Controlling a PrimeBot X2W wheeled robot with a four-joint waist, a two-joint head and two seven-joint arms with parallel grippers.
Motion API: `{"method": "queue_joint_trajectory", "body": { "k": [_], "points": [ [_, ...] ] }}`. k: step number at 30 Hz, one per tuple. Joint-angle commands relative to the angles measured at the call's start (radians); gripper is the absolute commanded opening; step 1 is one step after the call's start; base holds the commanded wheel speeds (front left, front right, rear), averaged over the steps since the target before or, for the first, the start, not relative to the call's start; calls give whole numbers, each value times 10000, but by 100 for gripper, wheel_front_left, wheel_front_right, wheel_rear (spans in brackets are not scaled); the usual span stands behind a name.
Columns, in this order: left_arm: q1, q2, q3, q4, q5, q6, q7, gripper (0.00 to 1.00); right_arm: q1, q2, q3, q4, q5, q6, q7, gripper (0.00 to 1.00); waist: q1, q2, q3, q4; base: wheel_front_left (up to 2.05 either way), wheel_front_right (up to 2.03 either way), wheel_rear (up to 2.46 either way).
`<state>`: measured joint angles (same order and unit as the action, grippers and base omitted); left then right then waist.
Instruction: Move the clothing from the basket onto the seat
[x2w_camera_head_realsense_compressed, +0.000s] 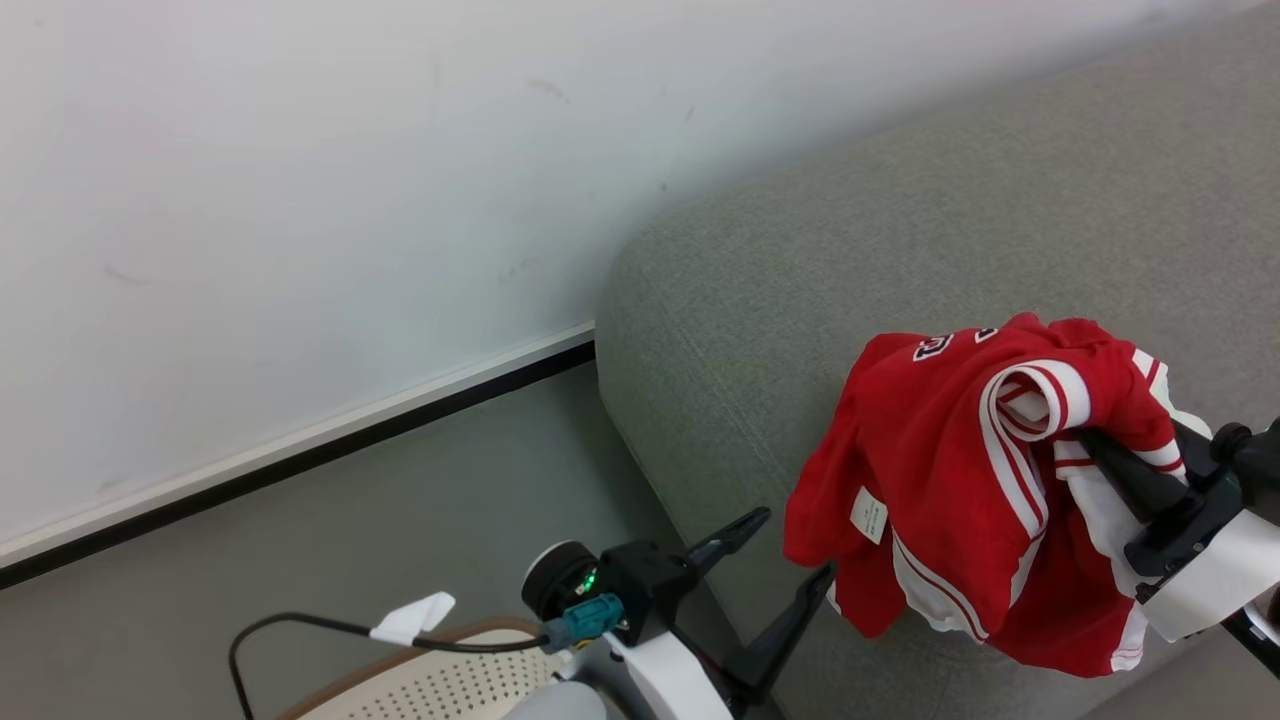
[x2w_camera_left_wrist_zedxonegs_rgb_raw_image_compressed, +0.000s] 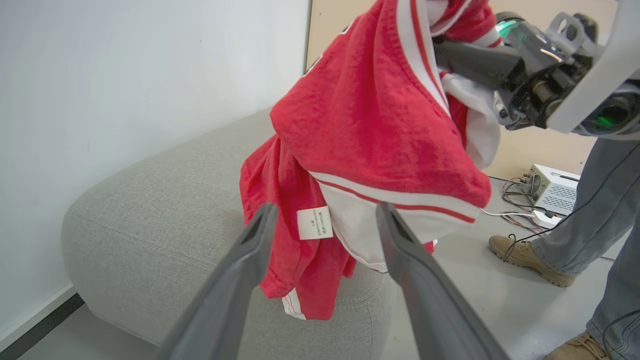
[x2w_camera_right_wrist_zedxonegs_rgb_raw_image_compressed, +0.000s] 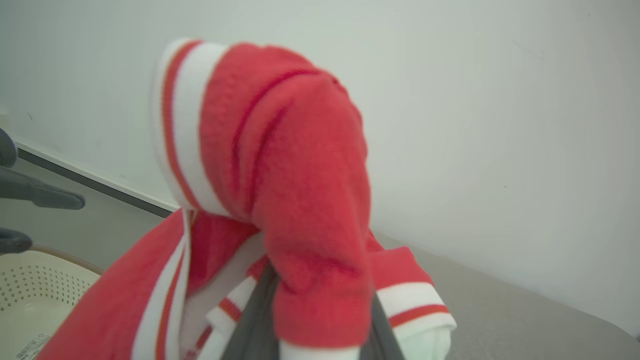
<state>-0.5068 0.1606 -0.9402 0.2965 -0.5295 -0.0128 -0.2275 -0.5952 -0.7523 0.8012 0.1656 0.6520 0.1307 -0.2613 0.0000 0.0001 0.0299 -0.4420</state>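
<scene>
The clothing (x2w_camera_head_realsense_compressed: 950, 480), a bright red jersey with white stripes, hangs bunched from my right gripper (x2w_camera_head_realsense_compressed: 1095, 450), which is shut on it near a striped cuff. It dangles over the rounded end of the seat (x2w_camera_head_realsense_compressed: 800, 260), a light grey sofa; whether its hem touches the fabric I cannot tell. In the right wrist view the clothing (x2w_camera_right_wrist_zedxonegs_rgb_raw_image_compressed: 295, 200) drapes over my fingers and hides their tips. My left gripper (x2w_camera_head_realsense_compressed: 795, 542) stands open just left of the hanging cloth, holding nothing. The left wrist view frames the clothing (x2w_camera_left_wrist_zedxonegs_rgb_raw_image_compressed: 370, 125) between my fingers (x2w_camera_left_wrist_zedxonegs_rgb_raw_image_compressed: 260, 240). The basket (x2w_camera_head_realsense_compressed: 430, 685) sits at the bottom left.
A white wall with a dark baseboard (x2w_camera_head_realsense_compressed: 300, 450) runs behind the sofa, above grey floor. A person's legs and tan shoes (x2w_camera_left_wrist_zedxonegs_rgb_raw_image_compressed: 530, 255) stand near my right arm, beside a white box with loose cables (x2w_camera_left_wrist_zedxonegs_rgb_raw_image_compressed: 552, 187). A black cable (x2w_camera_head_realsense_compressed: 300, 625) loops over the basket.
</scene>
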Motion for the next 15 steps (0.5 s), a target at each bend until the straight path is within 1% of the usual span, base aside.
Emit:
{"method": "queue_joint_trajectory", "body": {
  "k": [1, 8, 15],
  "points": [
    [-117, -10, 15, 53, -100, -31, -49, 100, 171, -33, -154, -40, -115, 0, -55, 0, 0, -1, 99, -235, 0, 0, 0],
    [-179, -53, -18, 69, -171, -45, -74, 100, 484, -63, -538, -217, -213, 0, -54, 0, 0, -1, 194, -374, 0, 0, 0],
    [-338, -76, -87, 46, -168, -56, 31, 100, 577, -9, -929, -224, -294, 0, -39, 0, 0, -1, 494, -185, 0, 0, 0]
  ]
}}
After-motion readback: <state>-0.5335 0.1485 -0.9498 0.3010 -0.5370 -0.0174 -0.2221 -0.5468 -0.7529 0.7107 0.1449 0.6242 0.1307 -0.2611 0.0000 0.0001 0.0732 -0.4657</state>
